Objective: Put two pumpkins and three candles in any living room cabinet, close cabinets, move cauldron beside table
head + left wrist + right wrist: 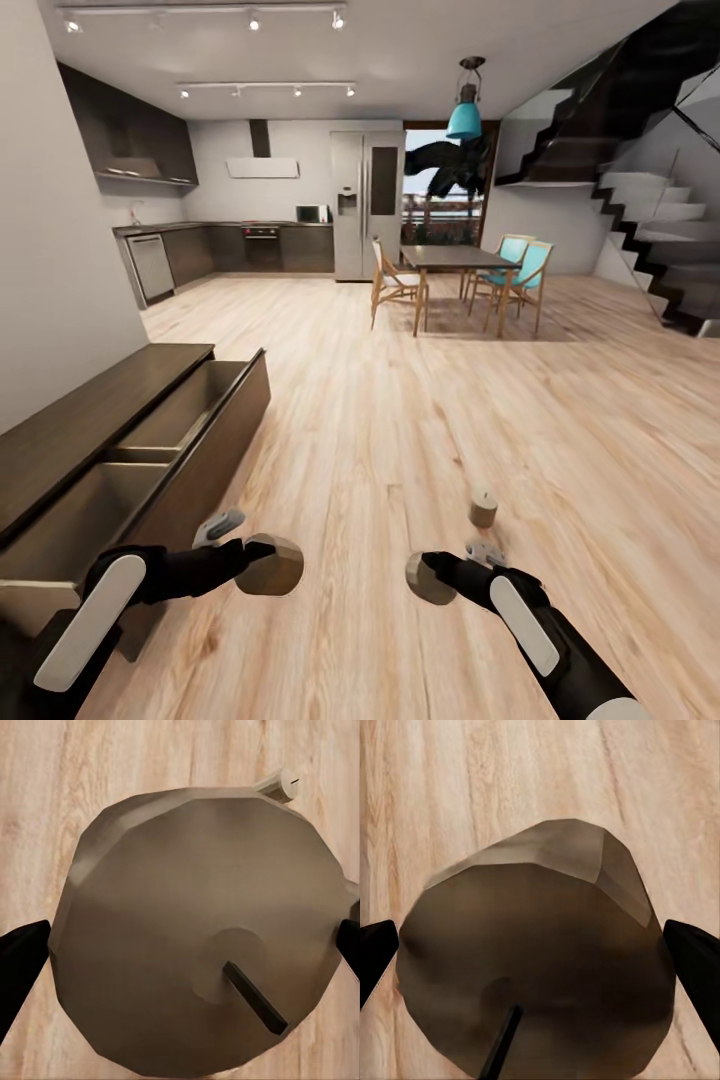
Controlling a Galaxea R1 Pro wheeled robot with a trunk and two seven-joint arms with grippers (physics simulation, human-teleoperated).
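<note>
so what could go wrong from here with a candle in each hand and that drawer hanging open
1. The third candle stands on the floor just ahead of the right gripper; driving forward could knock it over.
2. The cabinet drawer juts out beside the left gripper; a swing could clip its front.
3. The held candles look big for the fingers, so one could slip.

Pale wood-plank floor (400, 420), smooth with a light sheen; dark wooden cabinet (90, 420), matt; tan candles (195, 945) look waxy and dull, faceted; fridge (365, 205) brushed metal.
</note>
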